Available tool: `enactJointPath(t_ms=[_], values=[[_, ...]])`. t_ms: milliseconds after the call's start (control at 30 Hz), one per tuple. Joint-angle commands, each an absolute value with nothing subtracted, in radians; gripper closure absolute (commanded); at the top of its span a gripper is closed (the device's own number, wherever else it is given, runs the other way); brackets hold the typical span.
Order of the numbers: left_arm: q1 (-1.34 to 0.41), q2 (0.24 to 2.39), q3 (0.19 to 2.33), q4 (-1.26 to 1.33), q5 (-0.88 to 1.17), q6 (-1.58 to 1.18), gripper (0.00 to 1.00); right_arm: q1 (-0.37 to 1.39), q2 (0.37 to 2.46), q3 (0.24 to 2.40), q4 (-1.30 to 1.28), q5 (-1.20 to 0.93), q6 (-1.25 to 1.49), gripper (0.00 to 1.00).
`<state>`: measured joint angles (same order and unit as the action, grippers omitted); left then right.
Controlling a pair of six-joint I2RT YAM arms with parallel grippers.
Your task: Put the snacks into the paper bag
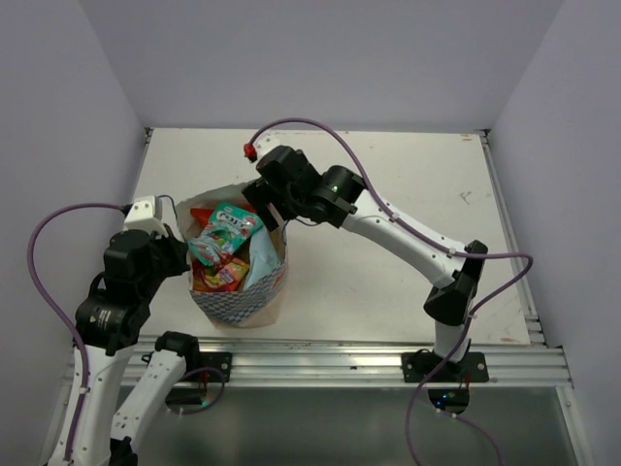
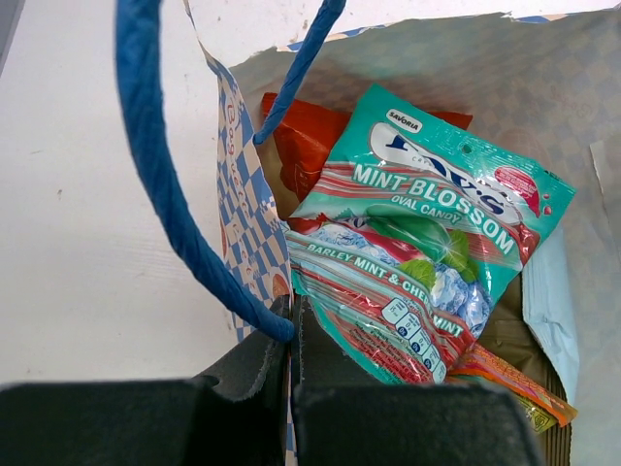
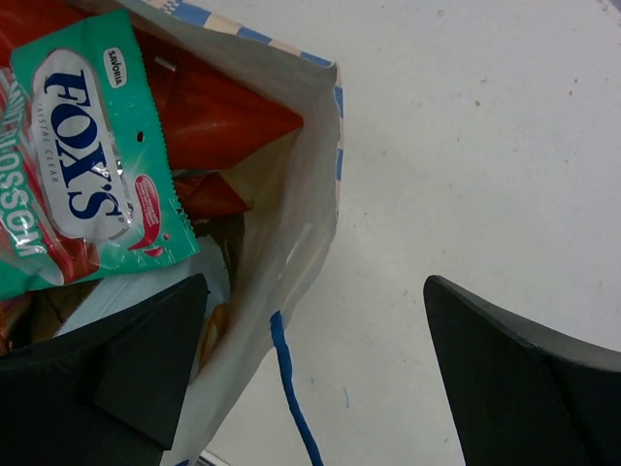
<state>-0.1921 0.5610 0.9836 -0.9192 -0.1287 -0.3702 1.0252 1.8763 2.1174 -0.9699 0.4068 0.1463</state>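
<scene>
White table boxed in by plain pale walls.
The table (image 1: pixel 408 194) is matte white with faint scuffs and specks, under soft, even light. A lilac-grey back wall (image 1: pixel 320 58), left wall (image 1: pixel 58 116) and right wall (image 1: pixel 572 116) enclose it. An aluminium rail (image 1: pixel 330 361) runs along its near edge, and a side rail (image 1: pixel 512 243) borders its right.

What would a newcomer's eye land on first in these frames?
The teal mint-candy packet sits uppermost in the checkered paper bag, which stands at the near left of the table. The left pincer is shut on the bag's left wall, beside the blue cord handle. The right pincer hangs open astride the far rim, one finger inside.
</scene>
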Motion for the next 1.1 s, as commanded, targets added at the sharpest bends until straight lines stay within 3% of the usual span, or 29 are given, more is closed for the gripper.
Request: enactJointPath(t_ms=[0,100,233,433,600,833,1067], values=[[-0.193,0.546,0.983,-0.871,-0.084,-0.35,1.0,1.014,1.871,2.094,-0.931,0.342,0.19,0.03],[-0.193,0.538,0.974,-0.874,-0.08,-0.35,1.0,1.014,1.885,2.071,-0.943,0.316,0.202,0.14],[-0.193,0.525,0.937,-0.879,-0.064,-0.347,1.0,1.012,1.885,2.019,-0.972,0.258,0.233,0.61],[-0.195,0.477,0.884,-0.894,-0.043,-0.348,1.0,1.012,1.842,1.935,-0.973,0.216,0.273,1.0],[-0.193,0.486,0.954,-0.891,-0.023,-0.347,1.0,1.012,1.806,1.972,-1.014,0.281,0.276,1.0],[-0.192,0.543,1.06,-0.851,0.069,-0.405,1.0,1.012,1.781,2.235,-1.244,0.42,0.258,1.0],[-0.187,0.574,1.106,-0.778,0.166,-0.469,1.0,0.989,1.694,2.191,-1.302,0.492,0.279,1.0]])
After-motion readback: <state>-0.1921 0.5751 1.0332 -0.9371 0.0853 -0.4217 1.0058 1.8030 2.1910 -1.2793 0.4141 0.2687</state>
